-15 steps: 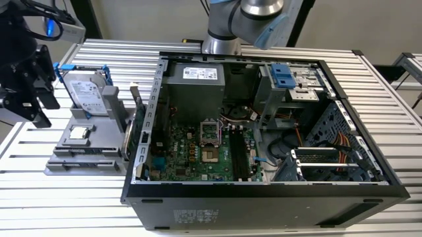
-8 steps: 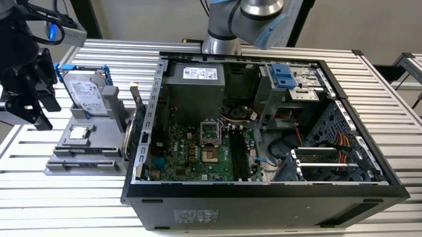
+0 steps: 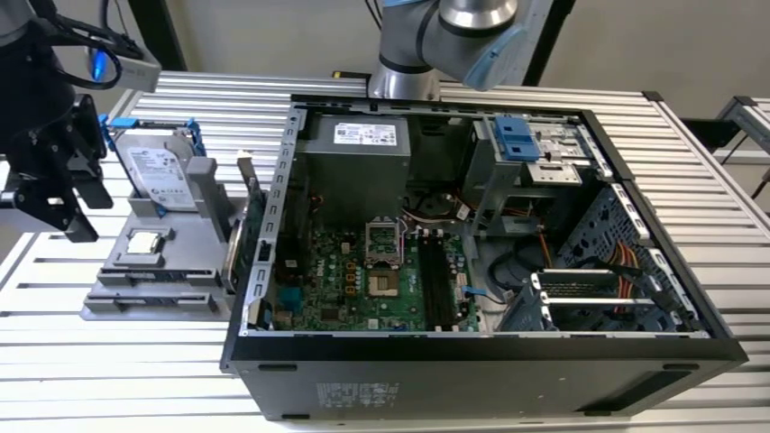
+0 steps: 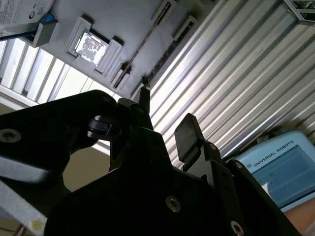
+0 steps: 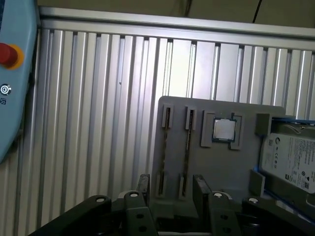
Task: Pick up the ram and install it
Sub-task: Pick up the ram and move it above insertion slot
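Printed white labels are carried by the hard drive [image 3: 154, 167] and the power supply [image 3: 364, 133], and a faint one by the computer case [image 3: 355, 395]; their print cannot be read. Dark lettering is borne by the teach pendant [image 4: 278, 169].

Bright, table [image 4: 236, 73] glare (second wrist view), tool [image 4: 165, 110] silhouetted

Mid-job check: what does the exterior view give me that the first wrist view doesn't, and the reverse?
Exterior view adds: the open computer case, its motherboard, the arm's base. First wrist view adds: a red button and the hand, open, facing the grey holder. Shared: grey holder, the ram standing edge-on in it, CPU chip, hard drive.
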`<state>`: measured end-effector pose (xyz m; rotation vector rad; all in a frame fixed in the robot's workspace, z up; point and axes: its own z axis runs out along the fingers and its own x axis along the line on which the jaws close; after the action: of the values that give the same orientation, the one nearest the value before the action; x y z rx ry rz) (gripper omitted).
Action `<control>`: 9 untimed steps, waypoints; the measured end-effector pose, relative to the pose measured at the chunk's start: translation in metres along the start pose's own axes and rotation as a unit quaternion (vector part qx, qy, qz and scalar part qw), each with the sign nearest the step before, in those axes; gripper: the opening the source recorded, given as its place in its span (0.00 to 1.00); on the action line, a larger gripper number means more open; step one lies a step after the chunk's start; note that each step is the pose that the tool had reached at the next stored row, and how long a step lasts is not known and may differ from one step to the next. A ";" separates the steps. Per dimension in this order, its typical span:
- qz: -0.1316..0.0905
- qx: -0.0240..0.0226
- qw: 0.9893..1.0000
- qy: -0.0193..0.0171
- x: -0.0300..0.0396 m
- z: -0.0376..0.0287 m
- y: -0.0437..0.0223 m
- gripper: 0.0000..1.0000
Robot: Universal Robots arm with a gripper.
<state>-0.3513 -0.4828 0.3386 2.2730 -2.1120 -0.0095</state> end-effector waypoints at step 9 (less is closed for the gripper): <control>0.001 0.000 1.000 0.004 -0.0001 0.0062 -0.0002 1.00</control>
<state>-0.3512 -0.4828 0.3324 2.2676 -2.1097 -0.0017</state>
